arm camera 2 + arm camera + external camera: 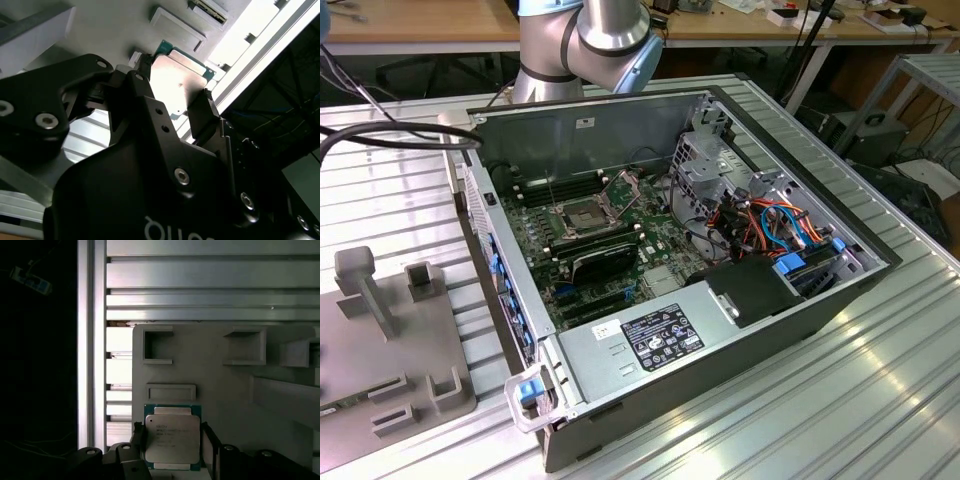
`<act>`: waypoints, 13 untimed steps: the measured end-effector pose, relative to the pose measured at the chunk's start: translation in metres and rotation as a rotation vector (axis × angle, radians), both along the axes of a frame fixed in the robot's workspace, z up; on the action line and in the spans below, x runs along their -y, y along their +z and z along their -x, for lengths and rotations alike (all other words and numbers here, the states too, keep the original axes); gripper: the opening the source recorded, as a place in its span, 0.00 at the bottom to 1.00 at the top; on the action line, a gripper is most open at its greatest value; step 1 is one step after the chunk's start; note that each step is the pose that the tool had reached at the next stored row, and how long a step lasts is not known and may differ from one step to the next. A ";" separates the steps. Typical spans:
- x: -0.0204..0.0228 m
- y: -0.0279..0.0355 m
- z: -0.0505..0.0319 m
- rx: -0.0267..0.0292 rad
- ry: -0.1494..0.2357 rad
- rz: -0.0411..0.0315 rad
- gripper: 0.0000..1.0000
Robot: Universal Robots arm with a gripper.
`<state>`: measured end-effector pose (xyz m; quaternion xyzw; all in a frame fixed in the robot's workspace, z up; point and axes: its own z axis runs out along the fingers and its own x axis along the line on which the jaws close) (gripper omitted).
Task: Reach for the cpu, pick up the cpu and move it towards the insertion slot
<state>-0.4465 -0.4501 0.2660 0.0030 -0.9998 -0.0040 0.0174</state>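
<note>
The cpu (172, 439) is a flat tan-grey square on a green edge, and it lies against a pale grey fixture plate (220, 385). My gripper (173, 429) straddles it, one black finger (139, 440) at each side edge, both looking pressed to the chip. The second wrist view shows the same hold on the cpu (182, 75) by the gripper (175, 79). Whether the chip is lifted off the plate I cannot tell. The insertion slot (582, 217), a silver-framed socket with a dark centre and its bracket raised, sits on the motherboard inside the open case.
The open computer case (720, 350) fills the middle of the ribbed aluminium table (880, 380). A grey fixture (390, 350) with pegs stands at the exterior view's left. The arm's silver joint (605, 35) is behind the case. Raised pockets (157, 346) on the plate lie beyond the chip.
</note>
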 end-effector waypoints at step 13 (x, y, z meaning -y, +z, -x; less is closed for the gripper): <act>0.0000 0.0075 0.0000 0.0000 0.000 0.0001 0.54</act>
